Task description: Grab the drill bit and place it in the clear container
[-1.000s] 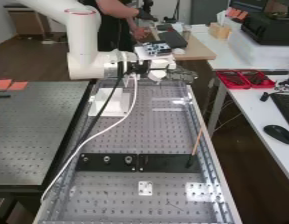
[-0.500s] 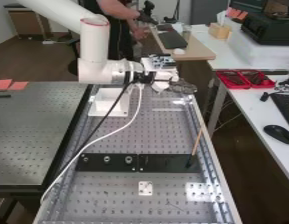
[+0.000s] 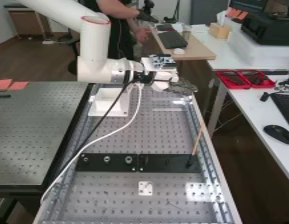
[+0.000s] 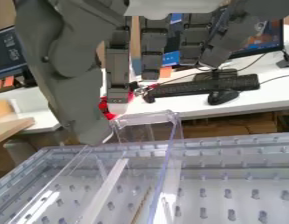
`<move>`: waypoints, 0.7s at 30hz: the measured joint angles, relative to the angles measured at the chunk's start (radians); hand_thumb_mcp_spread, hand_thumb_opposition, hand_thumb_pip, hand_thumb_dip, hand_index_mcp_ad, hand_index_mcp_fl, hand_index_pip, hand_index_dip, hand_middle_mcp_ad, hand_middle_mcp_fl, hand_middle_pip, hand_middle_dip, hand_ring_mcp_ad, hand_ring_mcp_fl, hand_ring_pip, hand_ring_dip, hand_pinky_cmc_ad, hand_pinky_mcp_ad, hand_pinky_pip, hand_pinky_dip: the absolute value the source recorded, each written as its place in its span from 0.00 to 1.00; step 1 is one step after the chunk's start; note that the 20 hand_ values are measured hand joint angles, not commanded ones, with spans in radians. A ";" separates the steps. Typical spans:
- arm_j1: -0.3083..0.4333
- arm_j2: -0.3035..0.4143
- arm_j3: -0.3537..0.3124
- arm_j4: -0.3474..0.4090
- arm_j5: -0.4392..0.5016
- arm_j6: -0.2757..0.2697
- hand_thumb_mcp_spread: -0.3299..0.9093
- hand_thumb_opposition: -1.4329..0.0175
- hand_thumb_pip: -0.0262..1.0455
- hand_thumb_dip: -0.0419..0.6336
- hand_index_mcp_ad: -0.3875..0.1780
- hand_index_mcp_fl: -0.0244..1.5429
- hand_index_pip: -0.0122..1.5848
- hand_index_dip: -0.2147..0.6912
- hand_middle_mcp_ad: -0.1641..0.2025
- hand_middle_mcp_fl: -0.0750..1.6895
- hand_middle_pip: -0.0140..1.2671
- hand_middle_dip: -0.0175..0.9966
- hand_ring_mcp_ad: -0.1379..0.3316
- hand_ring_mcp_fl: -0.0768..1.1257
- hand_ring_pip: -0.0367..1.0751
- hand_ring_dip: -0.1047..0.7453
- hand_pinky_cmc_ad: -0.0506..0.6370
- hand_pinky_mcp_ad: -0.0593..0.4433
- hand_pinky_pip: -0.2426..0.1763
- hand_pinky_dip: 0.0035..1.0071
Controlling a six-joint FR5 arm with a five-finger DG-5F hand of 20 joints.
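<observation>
Where the bench (image 3: 121,192) ran lengthwise in the high view, from 6 o'clock (near end) to 12 (far end), these items lay, clock hours being those of that view. One robot arm (image 3: 93,47), white, entering from 10 o'clock and passing over the far end. One robot hand (image 3: 181,86), dark grey, at the arm's 3 o'clock side, above the far end by the rail. State of hand: wide, with fingers (image 4: 154,50) extended almost straight and the thumb (image 4: 68,75) set apart from them. One clear container (image 4: 148,118), transparent walls, at the hand's 7 o'clock, near it; contact between the two could not be told. One slender brownish piece (image 4: 140,204), seen through the container's clear walls in the wrist view; whether it lay inside or beyond, and whether it was the drill bit, could not be told. One white holder (image 3: 100,106), at the container's 9 o'clock, just beside it. Two dark plates (image 3: 169,167), end to end across the bench, toward 6 o'clock from the container; the 9 o'clock plate bore three round fittings (image 3: 107,159). One orange-brown rod (image 3: 196,142), foot at the other plate, tilted toward 1 o'clock. One small white plate (image 3: 146,188), flat, at 6 o'clock from the dark pair. One white cable (image 3: 95,137), curving from the arm toward 7 o'clock. Red trays (image 3: 232,80), on the side table (image 3: 258,107), at the hand's 3 o'clock, well apart from it. One black mouse (image 3: 279,133), same table, at the trays' 5 o'clock.
</observation>
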 joint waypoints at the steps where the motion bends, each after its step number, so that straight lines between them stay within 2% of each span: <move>1: 0.000 0.001 0.000 0.000 0.000 0.000 0.64 0.41 0.61 0.50 0.47 0.11 0.63 0.39 0.48 0.15 0.11 0.17 0.59 0.08 0.11 0.14 0.57 0.34 0.40 0.19; 3: -0.002 0.004 -0.001 0.002 0.000 0.002 0.62 0.42 0.63 0.50 0.47 0.09 0.61 0.39 0.48 0.14 0.11 0.17 0.62 0.08 0.11 0.14 0.58 0.35 0.40 0.20; 4: -0.003 0.006 -0.002 0.003 0.000 0.003 0.62 0.42 0.63 0.50 0.48 0.08 0.61 0.39 0.49 0.14 0.11 0.17 0.62 0.07 0.11 0.14 0.55 0.34 0.40 0.20; 13: -0.015 0.043 -0.024 0.019 -0.004 -0.007 0.61 0.42 0.63 0.50 0.50 0.07 0.60 0.38 0.48 0.14 0.11 0.17 0.62 0.07 0.11 0.14 0.53 0.35 0.40 0.21; 21: -0.037 0.127 -0.083 0.029 0.004 -0.006 0.58 0.43 0.63 0.49 0.53 0.07 0.58 0.38 0.48 0.12 0.11 0.17 0.62 0.06 0.11 0.14 0.51 0.35 0.40 0.23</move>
